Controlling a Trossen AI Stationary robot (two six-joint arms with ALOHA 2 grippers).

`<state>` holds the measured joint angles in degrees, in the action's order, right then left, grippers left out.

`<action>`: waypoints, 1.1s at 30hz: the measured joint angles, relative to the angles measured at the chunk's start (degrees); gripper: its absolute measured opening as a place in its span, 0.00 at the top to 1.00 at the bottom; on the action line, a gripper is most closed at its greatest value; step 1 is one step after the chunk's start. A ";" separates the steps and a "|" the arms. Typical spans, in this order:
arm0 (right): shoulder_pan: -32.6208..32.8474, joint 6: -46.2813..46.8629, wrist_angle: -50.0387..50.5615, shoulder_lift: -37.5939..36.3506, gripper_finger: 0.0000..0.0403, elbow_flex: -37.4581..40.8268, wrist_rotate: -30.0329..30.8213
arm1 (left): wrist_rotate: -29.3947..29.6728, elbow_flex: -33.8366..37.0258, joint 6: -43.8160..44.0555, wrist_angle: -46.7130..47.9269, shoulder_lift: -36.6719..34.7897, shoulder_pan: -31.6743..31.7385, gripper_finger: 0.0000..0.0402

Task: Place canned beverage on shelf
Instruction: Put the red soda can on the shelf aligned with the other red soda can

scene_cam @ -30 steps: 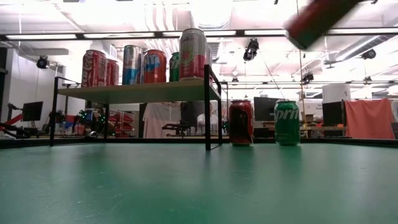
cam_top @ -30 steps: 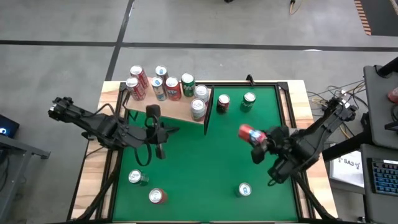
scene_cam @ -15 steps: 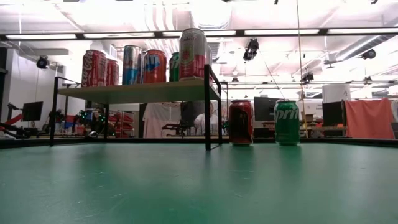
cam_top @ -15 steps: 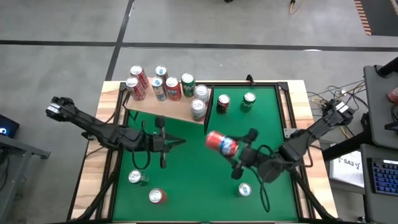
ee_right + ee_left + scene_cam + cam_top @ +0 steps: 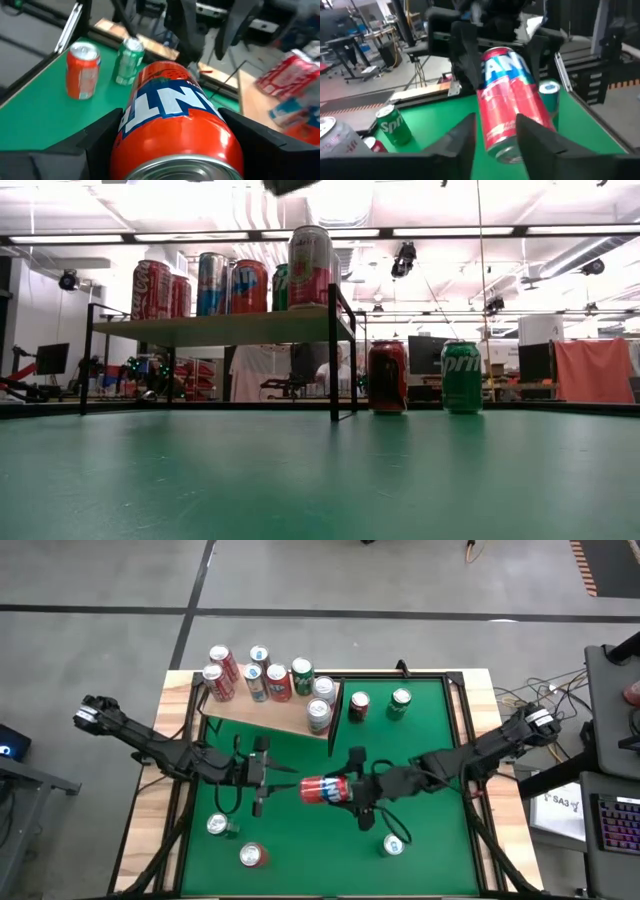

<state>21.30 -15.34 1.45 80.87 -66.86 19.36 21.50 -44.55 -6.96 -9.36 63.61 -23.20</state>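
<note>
A red can with a blue-and-white band [image 5: 323, 790] is held over the middle of the green table, lying about level, in my right gripper [image 5: 345, 790]. It also shows in the left wrist view [image 5: 509, 112] and the right wrist view [image 5: 175, 115]. My left gripper [image 5: 268, 776] is open just left of the can's free end. Its fingers [image 5: 464, 140] stand on either side of that end, apart from it. The pale wood shelf [image 5: 262, 715] with its dark end panel [image 5: 334, 728] stands at the far left and carries several cans [image 5: 268, 680]. My right gripper pinches the can's curved sides [image 5: 485, 75] between its two fingers [image 5: 100, 140]. The fingers come level from the table's right and lie along the can. The can is lifted clear of the table, and its free end [image 5: 507, 150] points toward my left gripper.
A dark red can [image 5: 358, 707] and a green can [image 5: 400, 702] stand upright beside the shelf's end panel. Three more cans stand near the front edge [image 5: 218, 826], [image 5: 253, 856], [image 5: 392, 845]. The low view shows the shelf's underside open above the table [image 5: 210, 370].
My right gripper has carried the red can from the table's right side toward the left, to the middle. The can has turned to lie level, pointing at my left gripper. My left gripper has moved a little toward the right and the near edge, opening.
</note>
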 joint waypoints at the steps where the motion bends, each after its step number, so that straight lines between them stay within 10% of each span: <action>1: -1.22 -0.48 0.93 0.31 0.29 -0.43 -2.19 | 0.40 0.00 0.17 1.02 -0.07 0.00 0.64; 13: -7.49 4.03 9.19 1.47 0.29 -3.88 -10.61 | 4.52 -2.67 7.94 10.45 -0.63 -0.02 0.23; 33: -5.82 -0.65 21.15 14.45 0.29 -18.50 -3.03 | 3.48 -2.58 17.24 9.88 9.02 0.07 0.20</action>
<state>15.49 -15.99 22.60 95.32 -85.36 16.33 24.98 -47.13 10.27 0.53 72.63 -23.14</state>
